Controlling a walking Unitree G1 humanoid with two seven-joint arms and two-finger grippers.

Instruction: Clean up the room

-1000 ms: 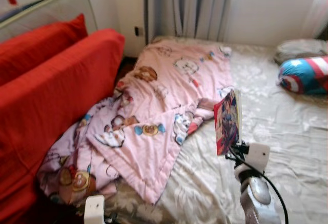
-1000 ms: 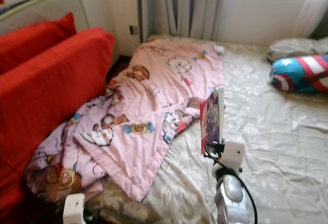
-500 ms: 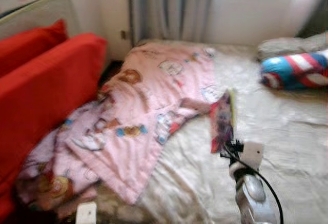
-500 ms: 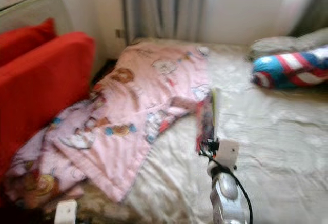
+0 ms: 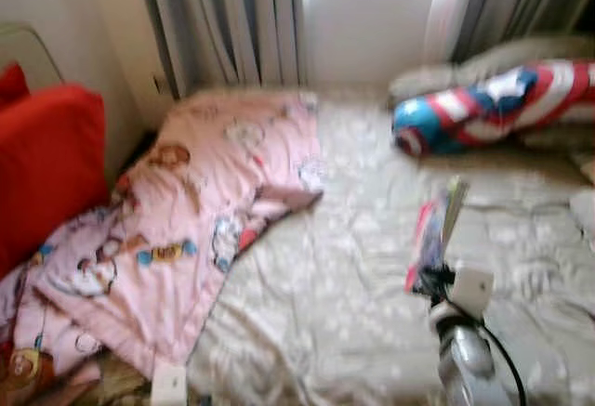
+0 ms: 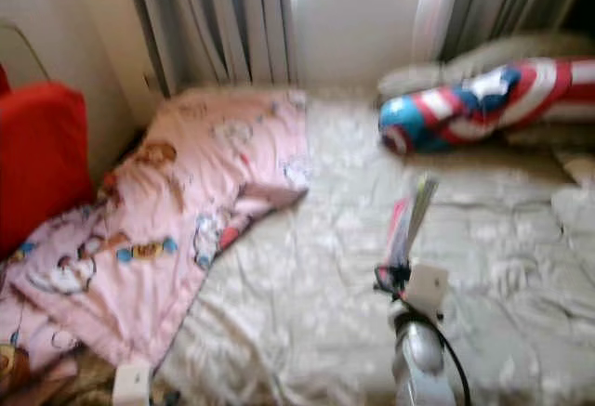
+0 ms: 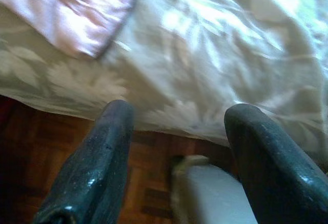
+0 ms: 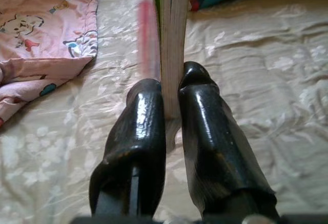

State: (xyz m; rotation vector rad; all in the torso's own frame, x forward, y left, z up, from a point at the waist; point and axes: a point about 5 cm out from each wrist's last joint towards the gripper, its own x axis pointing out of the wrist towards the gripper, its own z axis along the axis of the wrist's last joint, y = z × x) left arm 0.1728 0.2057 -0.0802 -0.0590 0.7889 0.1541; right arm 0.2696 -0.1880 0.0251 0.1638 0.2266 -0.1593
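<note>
Bedroom w/ a bed (image 5: 353, 332) is far from tidied: a book (image 8: 171, 39) is held upright over it, pinched in the right claw (image 8: 170, 96), blanket (image 5: 186, 211) is left rumpled, left claw (image 7: 177, 126) spread, idle.

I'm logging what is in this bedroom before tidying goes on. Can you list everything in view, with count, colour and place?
Thin book with pink-red cover: one, held upright over the bed.
Pink cartoon-print quilt: one, rumpled on the bed's left side, hanging off the near edge.
Red, white and blue star-pattern bolster pillow: one, at the far right of the bed.
Cream floral bed sheet: one, covering the mattress.
Red sofa cushions: two, left of the bed.
Grey curtains: along the far wall by the window.
Right hand: shut on the book.
Left hand: open, low by the bed's edge above wooden floor.
</note>
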